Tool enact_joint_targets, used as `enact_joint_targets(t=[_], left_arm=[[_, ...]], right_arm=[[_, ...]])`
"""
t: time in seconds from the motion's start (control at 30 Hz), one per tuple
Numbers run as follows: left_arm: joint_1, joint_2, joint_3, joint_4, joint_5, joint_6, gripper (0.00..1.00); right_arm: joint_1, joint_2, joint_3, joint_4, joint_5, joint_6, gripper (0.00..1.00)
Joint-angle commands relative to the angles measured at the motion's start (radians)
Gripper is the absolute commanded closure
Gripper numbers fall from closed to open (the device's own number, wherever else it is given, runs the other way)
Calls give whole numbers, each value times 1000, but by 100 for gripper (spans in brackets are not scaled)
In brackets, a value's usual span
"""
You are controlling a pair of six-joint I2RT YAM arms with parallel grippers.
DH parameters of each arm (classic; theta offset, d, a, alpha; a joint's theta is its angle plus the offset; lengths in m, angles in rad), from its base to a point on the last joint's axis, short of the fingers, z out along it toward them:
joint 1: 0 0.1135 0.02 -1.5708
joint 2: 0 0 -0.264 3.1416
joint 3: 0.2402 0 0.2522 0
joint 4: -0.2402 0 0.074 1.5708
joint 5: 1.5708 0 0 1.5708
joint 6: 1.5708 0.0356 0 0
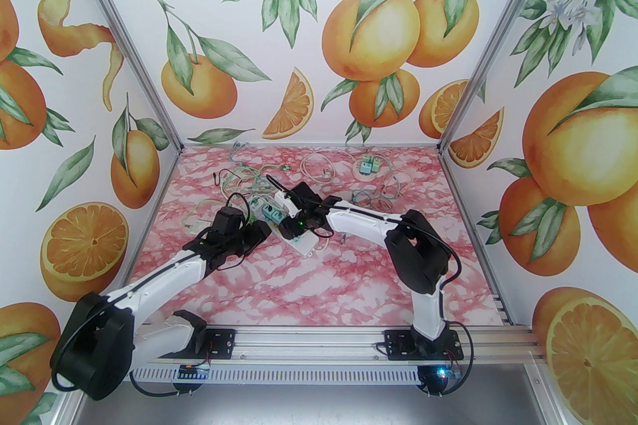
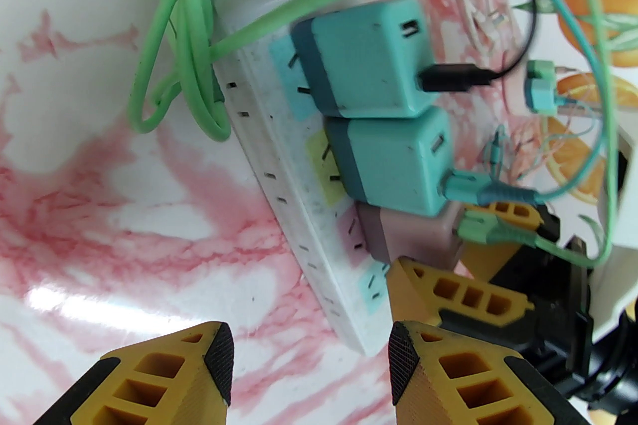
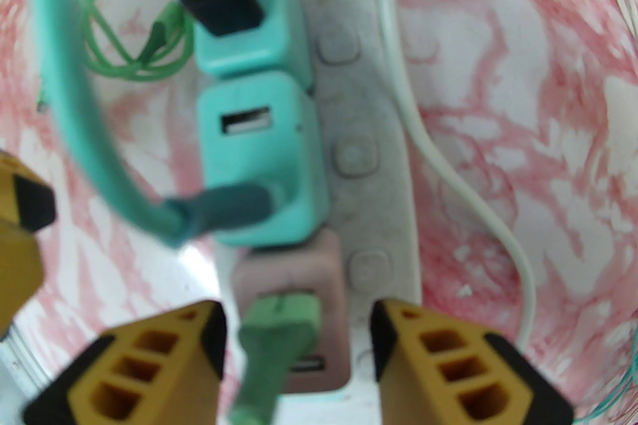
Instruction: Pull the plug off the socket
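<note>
Top external view: the strip [image 1: 303, 243] lies mid-desk [image 1: 319, 293] among loose cables, with adapters standing in its sockets. Right wrist view: three cube adapters sit in a row on the strip. Two are teal adapters [image 3: 259, 164], and the one nearest the camera is a mauve adapter [image 3: 294, 268] with a green plug [image 3: 279, 321] in one of its ports. The right fingers [image 3: 438, 363] are spread wide, one on each side of the mauve adapter and the green plug, with gaps showing; nothing is gripped. Left wrist view agrees: the mauve adapter sits in its socket on the strip, and the right fingers flank it without closing. The left fingers [image 2: 164, 373] are likewise wide apart and hold nothing. The strip's near end lies between them, close to one pad; whether they touch cannot be determined. Assessment: the task names one plug. From where the right fingers stand, I take it to be the mauve adapter or the green plug in it, but I cannot say which. Either way, both are plugged in. The approach appears complete, while closing, gripping and pulling are all outstanding. The left fingers look placed to hold the strip down but have not yet clamped it.
</note>
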Motion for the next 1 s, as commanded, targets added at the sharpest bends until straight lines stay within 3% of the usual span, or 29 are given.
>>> enact_joint_targets(t=[0.0,0.1,0.3,0.57,0.7,0.83,0.97], left_arm=[[17,57,-7,128,64,-40,46],[23,116,6,165,82,-50,47],[35,220,34,220,98,-61,51],[38,339,57,330,131,-72,52],[38,368,61,325,131,-67,53],[38,387,68,280,123,-71,59],[38,382,109,109,77,-31,67]], right_arm=[[13,30,39,-10,31,-28,55],[19,35,42,-9,37,-35,58],[27,31,33,-14,39,-39,73],[43,18,30,-29,34,-33,73],[51,11,23,-27,30,-25,74],[54,9,25,-27,33,-15,75],[64,-2,31,-32,53,-19,75]])
